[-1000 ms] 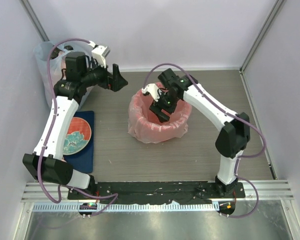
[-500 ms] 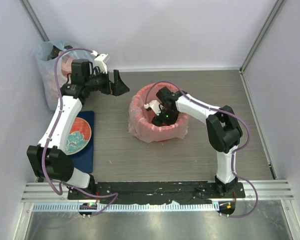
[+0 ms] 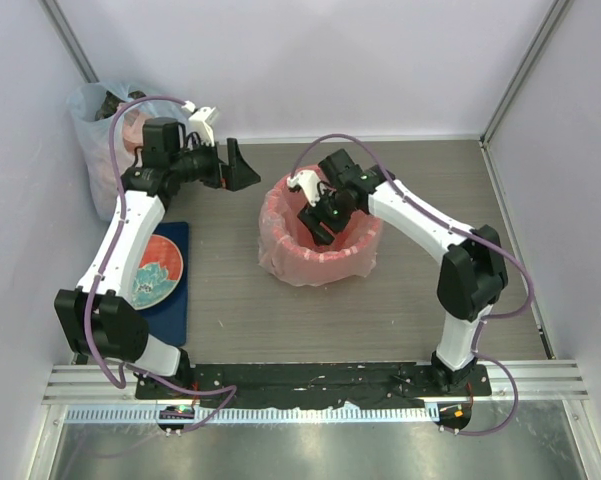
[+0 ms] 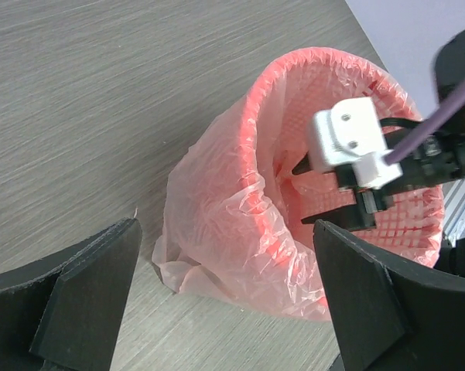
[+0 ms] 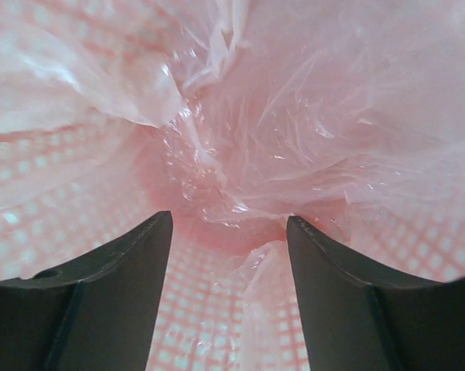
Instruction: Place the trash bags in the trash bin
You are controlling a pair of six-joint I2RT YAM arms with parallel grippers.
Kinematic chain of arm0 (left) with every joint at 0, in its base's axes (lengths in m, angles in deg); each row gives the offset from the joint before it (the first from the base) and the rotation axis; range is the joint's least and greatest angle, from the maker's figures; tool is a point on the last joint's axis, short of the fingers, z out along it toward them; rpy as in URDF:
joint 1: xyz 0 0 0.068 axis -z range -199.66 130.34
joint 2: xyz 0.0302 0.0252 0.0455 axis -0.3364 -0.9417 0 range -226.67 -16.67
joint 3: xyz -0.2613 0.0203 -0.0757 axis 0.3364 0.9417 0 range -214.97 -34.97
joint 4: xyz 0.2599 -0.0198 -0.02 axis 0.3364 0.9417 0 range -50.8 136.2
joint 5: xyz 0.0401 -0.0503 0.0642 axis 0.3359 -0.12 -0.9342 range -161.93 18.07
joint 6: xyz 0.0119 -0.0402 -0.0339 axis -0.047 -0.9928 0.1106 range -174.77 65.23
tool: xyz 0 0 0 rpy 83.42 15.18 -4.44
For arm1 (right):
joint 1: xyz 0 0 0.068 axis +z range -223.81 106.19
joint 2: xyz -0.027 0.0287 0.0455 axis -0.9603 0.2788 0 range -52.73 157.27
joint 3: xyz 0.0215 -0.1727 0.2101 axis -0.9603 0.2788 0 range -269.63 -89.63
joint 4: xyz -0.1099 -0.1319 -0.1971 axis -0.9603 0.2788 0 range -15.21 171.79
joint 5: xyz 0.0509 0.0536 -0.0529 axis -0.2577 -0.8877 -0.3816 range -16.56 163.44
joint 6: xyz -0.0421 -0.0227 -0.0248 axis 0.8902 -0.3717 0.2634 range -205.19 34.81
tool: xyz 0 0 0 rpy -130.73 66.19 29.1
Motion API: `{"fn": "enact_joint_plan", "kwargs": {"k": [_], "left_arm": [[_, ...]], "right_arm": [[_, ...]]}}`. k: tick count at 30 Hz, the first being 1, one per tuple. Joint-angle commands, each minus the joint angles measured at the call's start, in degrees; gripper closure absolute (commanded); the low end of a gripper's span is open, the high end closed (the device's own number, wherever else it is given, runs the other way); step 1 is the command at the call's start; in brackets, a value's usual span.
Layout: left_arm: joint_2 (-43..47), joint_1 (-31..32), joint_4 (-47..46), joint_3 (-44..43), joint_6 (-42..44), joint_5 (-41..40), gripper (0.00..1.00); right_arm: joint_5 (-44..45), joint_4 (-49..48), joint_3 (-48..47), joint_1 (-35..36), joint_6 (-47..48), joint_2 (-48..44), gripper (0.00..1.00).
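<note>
The red lattice trash bin point(image 3: 368, 232) stands mid-table. The pale-pink trash bag point(image 3: 278, 256) lines it, folded over the rim and hanging down the outside to the table. My right gripper point(image 3: 317, 224) is open inside the bin's mouth, holding nothing. In the right wrist view it point(image 5: 228, 220) hangs just above crumpled bag plastic point(image 5: 247, 131), with the lattice point(image 5: 193, 309) showing through. My left gripper point(image 3: 242, 170) is open and empty, up in the air left of the bin. Its wrist view shows the bag point(image 4: 209, 209), the bin point(image 4: 418, 209) and the right gripper point(image 4: 303, 193).
A bluish-clear plastic bag point(image 3: 102, 125) with pink lumps stands in the back left corner. A patterned plate point(image 3: 155, 272) lies on a dark blue mat point(image 3: 170, 305) at the left. Walls close in the table at the back and sides.
My right gripper dipped deeper into the bin half a second ago and has now risen back to its mouth. My left gripper came down slightly, then held still.
</note>
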Motion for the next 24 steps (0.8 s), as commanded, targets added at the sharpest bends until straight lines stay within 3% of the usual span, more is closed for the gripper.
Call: {"fn": "enact_joint_plan", "kwargs": {"k": [1,3,6,11,16,20,24], "left_arm": [[0.31,-0.41,-5.11,-0.24,-2.08,2.19,0.03],[0.66,-0.41,-6.26,0.99,-2.79,1.93,0.03],[0.92,-0.41,-7.41,2.13,-2.79,1.67,0.04],[1.01,-0.41,-7.41,3.36,-2.79,1.23,0.04],[1.63,-0.41,-5.93,4.42,-1.21,0.88,0.04],[1.89,-0.41,-3.37,3.80,0.54,0.70,0.04],[2.07,-0.59,-1.62,3.54,1.95,0.35,0.04]], "right_arm": [[-2.55,-4.87,-0.44,0.37,-5.04,-5.18,0.37],[-2.81,-10.92,2.10,0.46,-8.02,-5.19,0.47],[-1.59,-18.13,4.74,0.37,-10.05,-3.61,0.53],[-2.73,-31.50,11.95,0.02,-12.78,-2.72,0.56],[-3.87,-45.58,22.23,-0.33,-14.19,-2.38,0.47],[-2.73,-43.57,21.72,-0.16,-12.36,1.23,0.37],[-0.88,-41.03,22.60,-0.24,-9.71,2.99,0.34]]}}
